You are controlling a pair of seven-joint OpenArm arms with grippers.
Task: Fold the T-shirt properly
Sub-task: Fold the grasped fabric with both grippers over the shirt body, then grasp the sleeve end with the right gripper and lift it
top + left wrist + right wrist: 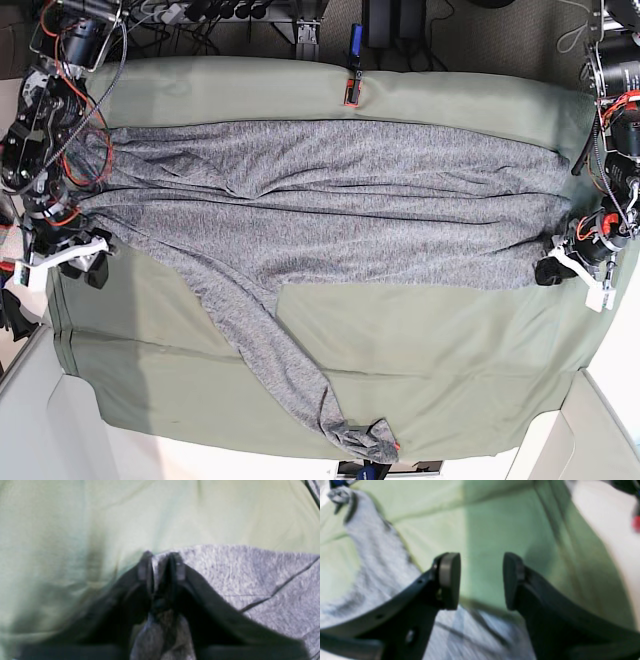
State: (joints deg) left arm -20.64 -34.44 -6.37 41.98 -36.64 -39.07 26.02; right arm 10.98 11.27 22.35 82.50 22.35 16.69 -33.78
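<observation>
The grey speckled T-shirt [330,200] lies stretched across the green-covered table, with one long strip trailing down to the front edge. In the base view my left gripper [552,270] sits at the shirt's right end. The left wrist view shows that gripper [161,566] with its fingers pressed close on a fold of the T-shirt [250,575], which bunches between them. At the shirt's left end is my right gripper [88,268]. In the right wrist view this gripper [481,580] is open above the green cloth with nothing between its pads, the T-shirt [375,562] below and to its left.
The sage-green cloth [450,350] covers the table and hangs over its edges. A red and black clip [351,92] sits at the back edge, with cables and gear behind it. White surfaces [40,420] flank the front corners.
</observation>
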